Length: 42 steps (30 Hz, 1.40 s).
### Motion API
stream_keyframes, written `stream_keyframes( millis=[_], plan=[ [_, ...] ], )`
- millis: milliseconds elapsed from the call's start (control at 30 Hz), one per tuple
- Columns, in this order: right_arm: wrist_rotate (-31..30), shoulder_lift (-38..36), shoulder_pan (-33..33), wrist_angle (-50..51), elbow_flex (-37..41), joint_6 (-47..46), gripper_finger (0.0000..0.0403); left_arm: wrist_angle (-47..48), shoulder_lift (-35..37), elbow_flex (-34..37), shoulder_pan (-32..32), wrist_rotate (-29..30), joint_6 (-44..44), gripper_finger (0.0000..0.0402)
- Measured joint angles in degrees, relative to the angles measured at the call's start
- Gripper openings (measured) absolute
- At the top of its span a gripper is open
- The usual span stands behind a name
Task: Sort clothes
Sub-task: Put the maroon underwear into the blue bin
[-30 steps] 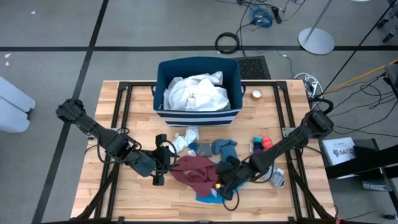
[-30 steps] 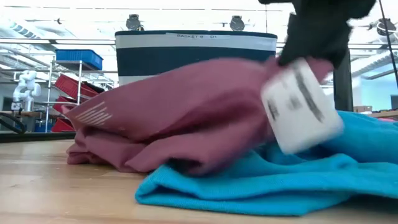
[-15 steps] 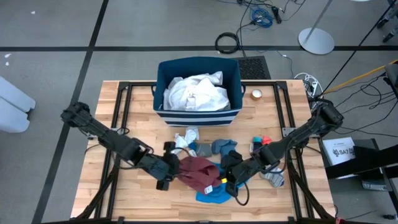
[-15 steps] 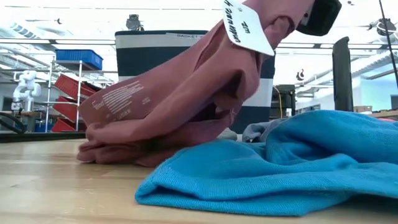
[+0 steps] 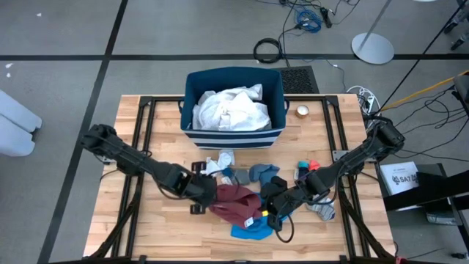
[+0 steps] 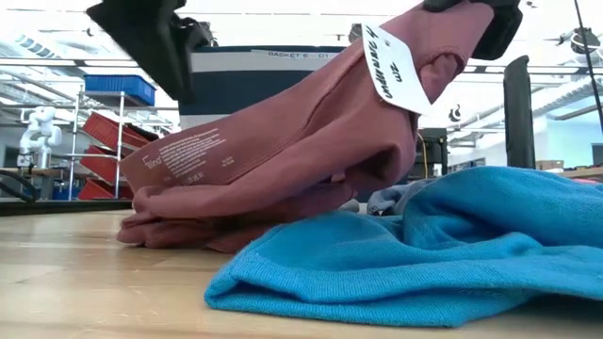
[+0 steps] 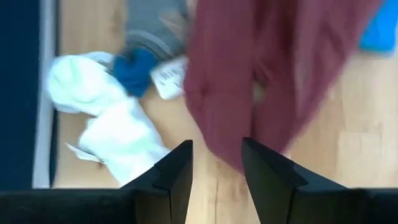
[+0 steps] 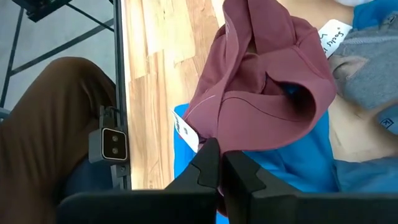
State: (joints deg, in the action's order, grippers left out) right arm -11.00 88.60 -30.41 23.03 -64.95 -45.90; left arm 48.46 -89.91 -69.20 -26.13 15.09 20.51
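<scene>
The right pincer is closed on the maroon garment, pinching its edge and lifting it off the tabletop, so the cloth hangs in a slope with a white tag showing near the top. The left pincer stands with its fingers apart, holding nothing, just beside the maroon garment at its 9 o'clock. Under the maroon cloth lies the bright blue garment, spread flat toward 6 o'clock. Small white pieces and grey socks lie at 12 o'clock from the maroon one, and a red piece sits off toward 2 o'clock. A white garment fills the navy bin at the far side.
</scene>
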Motion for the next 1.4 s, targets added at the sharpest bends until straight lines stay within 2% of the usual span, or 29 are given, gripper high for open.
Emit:
stream_keyframes(
  millis=[167,267,367,433,567,700,1100,1400],
  plan=[
    [0.0,0.0,0.0,0.0,0.0,0.8,0.0,-6.2,5.4,8.4,-3.1,0.1,1.4,0.0145],
    [-0.1,0.0,0.2,0.0,0.0,1.0,0.0,-16.0,10.2,16.2,-4.6,0.2,1.7,0.0145],
    [-0.8,0.0,0.8,0.0,0.0,1.0,0.0,-31.0,14.6,24.1,-4.9,-0.2,1.6,0.0145],
    [-0.7,0.0,1.3,0.0,0.0,1.1,0.0,-36.6,15.9,28.1,-4.9,-0.2,1.6,0.0145],
    [-0.3,0.0,2.0,-0.1,0.0,1.2,0.0,-36.6,16.3,30.7,-5.0,0.5,1.4,0.0145],
    [0.6,0.0,2.3,-0.1,0.0,1.3,0.0,-36.5,15.0,31.7,-5.0,3.3,-4.2,0.0145],
    [0.8,0.0,2.3,-0.1,0.0,2.5,0.0,-35.3,12.5,31.7,-5.0,2.6,-18.0,0.0145],
    [0.8,0.0,2.3,-0.1,0.1,2.7,0.0,-33.4,10.7,31.7,-5.0,-1.2,-18.0,0.0145]
  ],
)
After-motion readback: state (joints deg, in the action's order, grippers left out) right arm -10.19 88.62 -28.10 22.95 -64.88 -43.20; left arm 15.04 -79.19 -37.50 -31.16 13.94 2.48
